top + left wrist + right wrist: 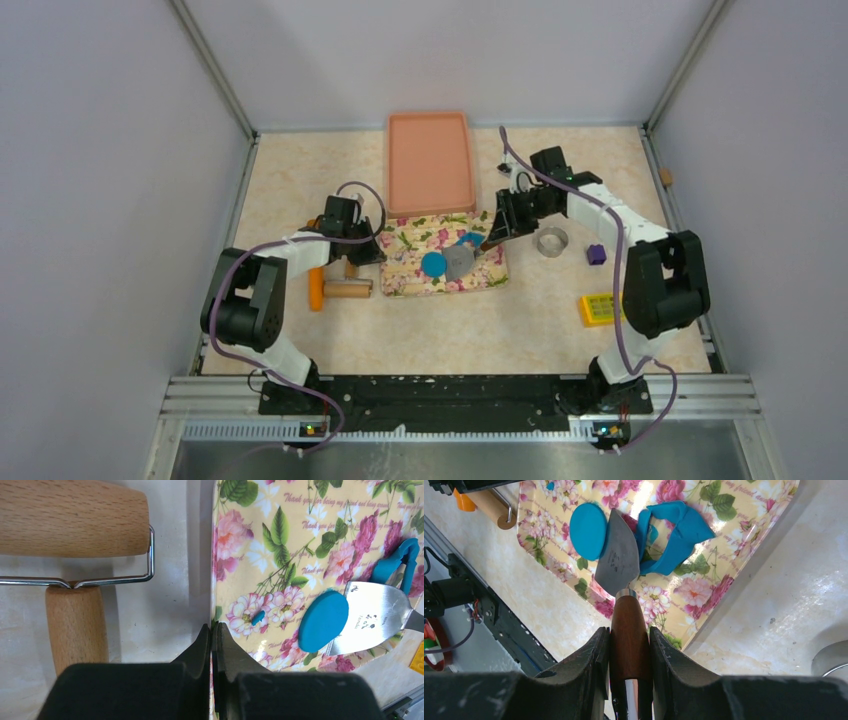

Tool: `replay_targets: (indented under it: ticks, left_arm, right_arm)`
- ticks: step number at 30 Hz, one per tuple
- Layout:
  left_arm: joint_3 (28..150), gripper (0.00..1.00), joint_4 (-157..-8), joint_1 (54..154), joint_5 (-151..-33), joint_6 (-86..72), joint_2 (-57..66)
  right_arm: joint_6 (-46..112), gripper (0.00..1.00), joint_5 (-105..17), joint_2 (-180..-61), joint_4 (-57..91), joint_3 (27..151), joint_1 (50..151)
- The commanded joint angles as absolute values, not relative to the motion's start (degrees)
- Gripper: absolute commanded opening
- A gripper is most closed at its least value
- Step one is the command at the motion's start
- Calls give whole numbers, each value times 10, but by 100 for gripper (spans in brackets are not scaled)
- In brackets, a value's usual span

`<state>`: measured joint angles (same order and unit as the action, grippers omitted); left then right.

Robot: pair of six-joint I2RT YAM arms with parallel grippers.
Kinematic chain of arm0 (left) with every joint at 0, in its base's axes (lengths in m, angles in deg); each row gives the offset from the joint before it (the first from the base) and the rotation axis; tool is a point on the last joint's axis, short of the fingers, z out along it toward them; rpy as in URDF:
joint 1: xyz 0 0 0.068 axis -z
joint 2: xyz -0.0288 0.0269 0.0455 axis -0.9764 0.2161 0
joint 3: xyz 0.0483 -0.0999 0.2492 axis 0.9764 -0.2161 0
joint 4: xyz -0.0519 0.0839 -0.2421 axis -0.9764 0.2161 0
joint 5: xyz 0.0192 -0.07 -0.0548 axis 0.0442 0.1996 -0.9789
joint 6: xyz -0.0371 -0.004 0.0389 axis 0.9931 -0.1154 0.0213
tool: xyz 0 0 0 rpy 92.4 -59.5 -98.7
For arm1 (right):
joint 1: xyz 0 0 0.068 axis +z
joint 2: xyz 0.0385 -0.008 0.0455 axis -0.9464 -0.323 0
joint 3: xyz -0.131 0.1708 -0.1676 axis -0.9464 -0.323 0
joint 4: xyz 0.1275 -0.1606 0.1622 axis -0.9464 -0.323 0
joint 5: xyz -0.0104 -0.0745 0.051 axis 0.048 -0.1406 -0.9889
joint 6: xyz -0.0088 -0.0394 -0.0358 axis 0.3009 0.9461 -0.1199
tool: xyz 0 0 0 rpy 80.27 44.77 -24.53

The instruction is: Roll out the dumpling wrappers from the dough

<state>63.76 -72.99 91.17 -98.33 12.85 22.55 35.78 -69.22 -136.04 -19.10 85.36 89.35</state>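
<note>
Two robot arms at the near edge of a pale table [300, 190], both reaching toward a floral mat [400, 262] at the centre. Left gripper [212, 630] clenched on the mat's left edge, fingers pressed together with the edge pinched between them; wooden rolling pin [70, 517] just beside it on the table, off the mat. Right gripper [629, 645] clamped around the dark wooden handle of a metal scraper [619, 560], blade pointing away from the wrist and down onto the mat.

One dumpling wrapper [588, 524], a neat round blue disc, flat on the mat directly ahead of the right gripper and touching the left side of the blade; cannot tell whether its rim sits over or under the metal. Ragged dough scrap [679, 535] with a hole, partly folded up, touching the blade's other side; tiny blue crumb [258, 616] on the mat between the disc and the left gripper.

Beyond the mat, a salmon-pink tray [430, 165]; to the right on the table, a metal ring cutter [551, 241], a small purple block [596, 254] and a yellow brick [600, 309].
</note>
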Motion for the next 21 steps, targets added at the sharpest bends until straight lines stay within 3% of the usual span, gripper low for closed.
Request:
replay_targets:
  ticks: [1, 21]
  left_arm:
    - [628, 0, -747, 910, -965, 125, 236]
    - [630, 0, -749, 910, -975, 123, 236]
  right_arm:
    - [394, 0, -667, -1385, -182, 859, 900]
    - [388, 0, -653, -1429, -175, 887, 900]
